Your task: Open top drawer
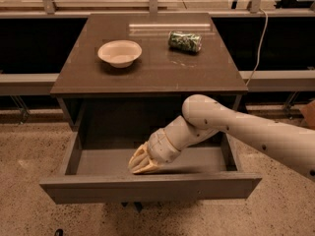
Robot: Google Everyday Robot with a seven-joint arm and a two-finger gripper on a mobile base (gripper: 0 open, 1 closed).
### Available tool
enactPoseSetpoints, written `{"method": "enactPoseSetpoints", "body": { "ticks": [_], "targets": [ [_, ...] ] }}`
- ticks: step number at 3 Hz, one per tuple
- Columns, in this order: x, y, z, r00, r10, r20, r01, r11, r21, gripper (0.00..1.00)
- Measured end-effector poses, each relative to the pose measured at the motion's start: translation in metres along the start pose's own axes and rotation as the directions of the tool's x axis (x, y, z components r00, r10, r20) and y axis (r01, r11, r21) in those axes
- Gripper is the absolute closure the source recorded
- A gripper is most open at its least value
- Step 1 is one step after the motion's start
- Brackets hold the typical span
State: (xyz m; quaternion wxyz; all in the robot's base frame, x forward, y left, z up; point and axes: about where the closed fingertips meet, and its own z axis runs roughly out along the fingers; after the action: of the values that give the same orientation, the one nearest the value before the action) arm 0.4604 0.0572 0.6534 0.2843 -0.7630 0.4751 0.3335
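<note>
The top drawer (147, 191) stands pulled out, its grey box open from above. The gripper (141, 162) sits low inside, just behind the front panel near the middle, and the arm (246, 129) slants across the right half. The left half of the floor lies bare. The cabinet top (147, 75) roofs the drawer's rear.

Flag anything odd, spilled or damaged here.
Only the green can stands out: it lies on its side on the cabinet top and seems crumpled. The bowl sits upright, nothing spilled. The top drawer is pulled out, with the tool inside it, just behind its front.
</note>
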Motion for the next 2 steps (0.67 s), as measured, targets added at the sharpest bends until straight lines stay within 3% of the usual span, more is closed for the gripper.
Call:
{"method": "enactPoseSetpoints", "body": {
  "ticks": [1,2],
  "targets": [
    [-0.0092,0.0130,-0.0018,1.000,0.017,0.003,-0.017,0.9987,-0.049,1.00],
    [-0.0129,0.0101,-0.0094,0.999,0.043,-0.008,-0.043,0.9984,-0.037,1.00]
  ]
}}
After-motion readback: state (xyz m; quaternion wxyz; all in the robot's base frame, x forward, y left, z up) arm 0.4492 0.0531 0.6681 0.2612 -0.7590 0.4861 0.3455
